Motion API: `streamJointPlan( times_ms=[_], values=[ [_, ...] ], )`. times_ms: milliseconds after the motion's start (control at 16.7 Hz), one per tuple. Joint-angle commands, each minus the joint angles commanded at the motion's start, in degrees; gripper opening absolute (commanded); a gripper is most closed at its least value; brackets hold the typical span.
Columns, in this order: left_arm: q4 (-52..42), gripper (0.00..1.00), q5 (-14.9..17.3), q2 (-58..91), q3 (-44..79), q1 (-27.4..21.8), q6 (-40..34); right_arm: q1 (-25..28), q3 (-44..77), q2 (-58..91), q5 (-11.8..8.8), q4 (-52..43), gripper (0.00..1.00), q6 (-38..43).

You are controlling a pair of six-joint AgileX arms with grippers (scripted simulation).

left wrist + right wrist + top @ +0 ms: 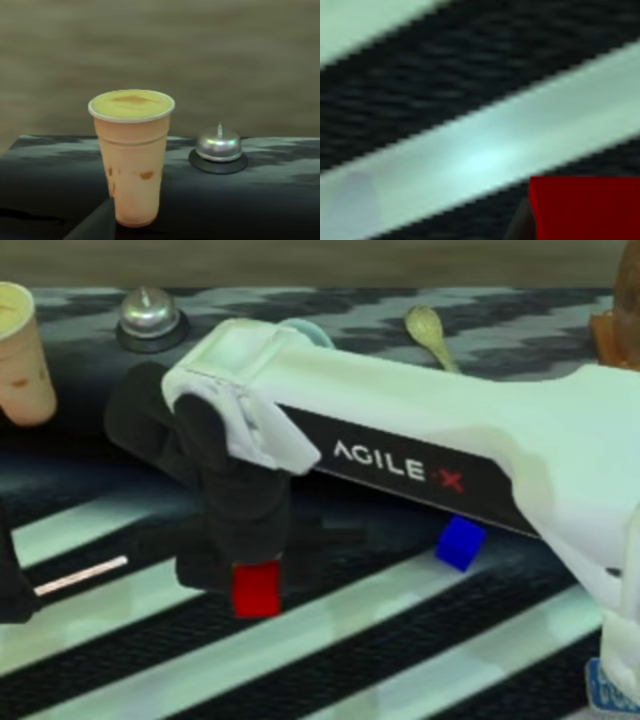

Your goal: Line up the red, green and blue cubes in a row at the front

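A tabletop [400, 640] covered in a dark cloth with broad pale diagonal stripes fills the overhead view. Beyond its far edge stands a blurred, olive-brown backdrop [200, 50], possibly a plain wall, evenly lit.

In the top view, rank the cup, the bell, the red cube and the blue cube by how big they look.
1. Cup, though cut off by the picture's edge.
2. Bell.
3. Red cube, partly hidden by the right gripper.
4. Blue cube, partly under the arm; the cubes look close, so their order is unsure.
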Motion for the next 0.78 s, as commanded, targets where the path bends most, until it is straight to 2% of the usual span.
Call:
streamJointPlan(
  times_ms=[420, 780],
  values=[
    [0.0, 1.0, 0.0, 0.0, 0.0, 0.0, 0.0, 0.77, -0.94, 0.22, -0.06, 1.07, 0.0, 0.74],
    [0.0, 1.0, 0.0, 0.0, 0.0, 0.0, 0.0, 0.9, -9.74, 2.35, 0.04, 12.56, 0.0, 0.92]
  ],
)
